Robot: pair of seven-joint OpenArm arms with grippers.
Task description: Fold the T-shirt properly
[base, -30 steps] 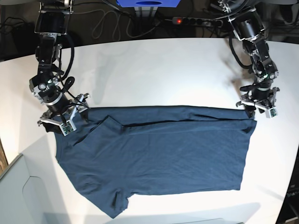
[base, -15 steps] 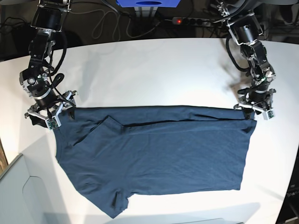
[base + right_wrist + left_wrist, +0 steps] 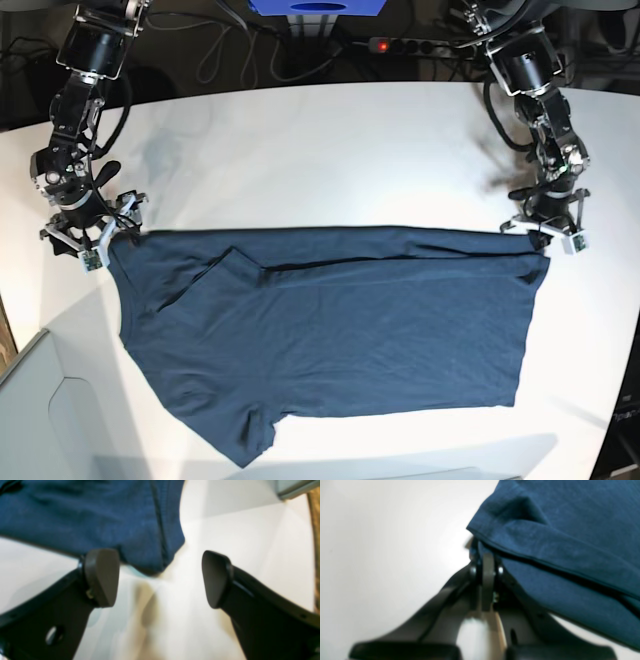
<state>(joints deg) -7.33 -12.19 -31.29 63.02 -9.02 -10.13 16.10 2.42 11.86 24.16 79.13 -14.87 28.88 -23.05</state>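
Note:
The dark teal-blue T-shirt (image 3: 340,330) lies flat on the white table (image 3: 330,150), its far edge folded over into a long band. My left gripper (image 3: 546,238) sits at the shirt's far right corner. In the left wrist view it (image 3: 485,560) is shut, with the hem of the shirt (image 3: 570,542) caught at its fingertips. My right gripper (image 3: 100,238) is at the shirt's far left corner. In the right wrist view it (image 3: 160,577) is open. The shirt corner (image 3: 150,542) lies just beyond the gap, touching neither finger.
A grey bin (image 3: 40,410) stands at the table's near left corner, and its edge shows in the right wrist view (image 3: 292,487). A power strip (image 3: 420,45) and cables lie behind the table's far edge. The table's right edge runs close to the left arm.
My right gripper has moved toward the view's left and slightly back, and the shirt's far left corner has not moved. The left gripper has barely moved.

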